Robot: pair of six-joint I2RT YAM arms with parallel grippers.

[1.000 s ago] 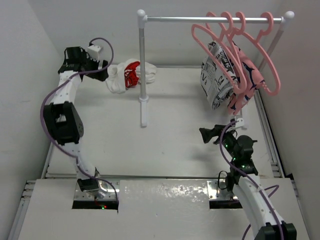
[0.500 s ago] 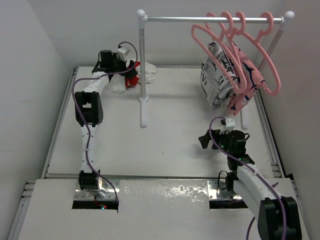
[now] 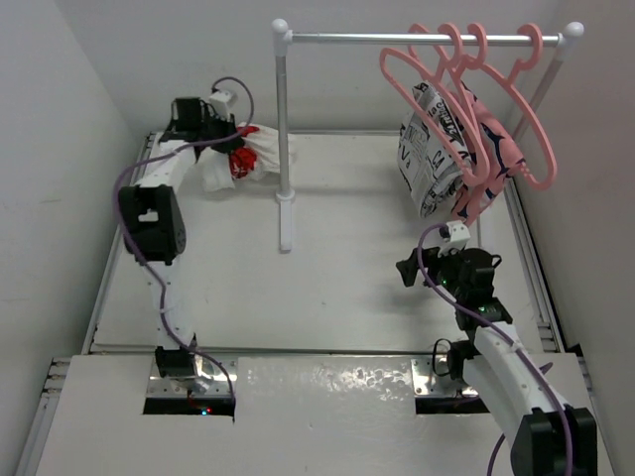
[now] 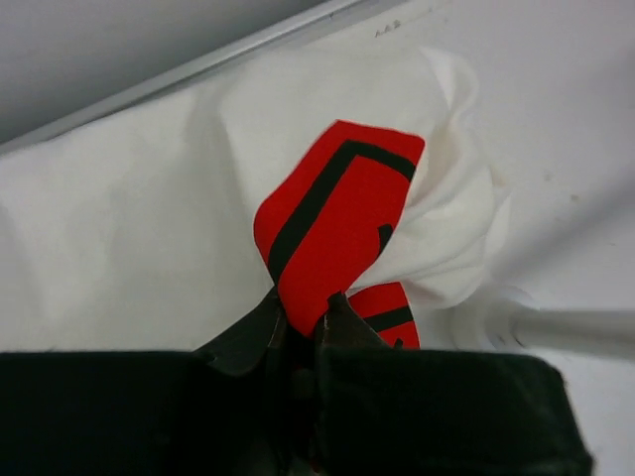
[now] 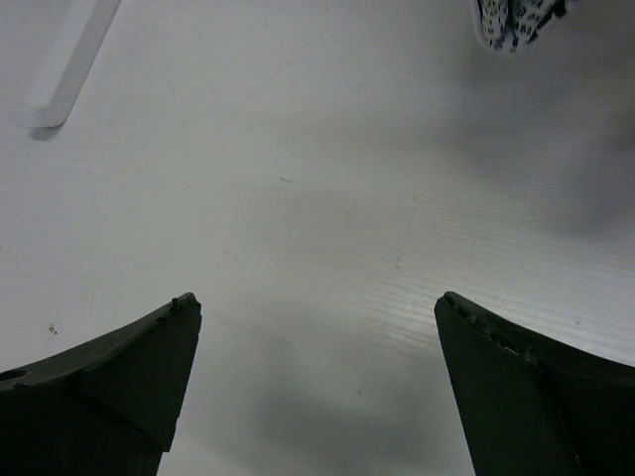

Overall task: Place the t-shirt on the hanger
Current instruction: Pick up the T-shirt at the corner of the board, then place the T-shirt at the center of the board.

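Observation:
The white t-shirt (image 3: 260, 151) lies crumpled at the table's back left, just left of the rack's post. In the left wrist view its cloth (image 4: 149, 228) covers the middle and left of the frame, and my left gripper (image 4: 303, 315) is shut on a fold of the red printed patch (image 4: 332, 223). From above, that gripper (image 3: 224, 147) sits at the shirt's left side. Several salmon-pink hangers hang from the rail at the back right, the outermost hanger (image 3: 534, 149) nearest the right post. My right gripper (image 3: 407, 270) hovers open over bare table, with nothing between its fingers (image 5: 149, 357).
A white-and-metal rack crosses the back, its left post (image 3: 284, 129) standing mid-table on a foot (image 5: 69, 69). A newsprint-patterned shirt (image 3: 429, 159) and a pink shirt (image 3: 491, 159) hang on the hangers. Walls close in on the left, back and right.
My left gripper reached the t-shirt and shut on its red patch, and the shirt bunched slightly leftward. The right arm shifted only a little.

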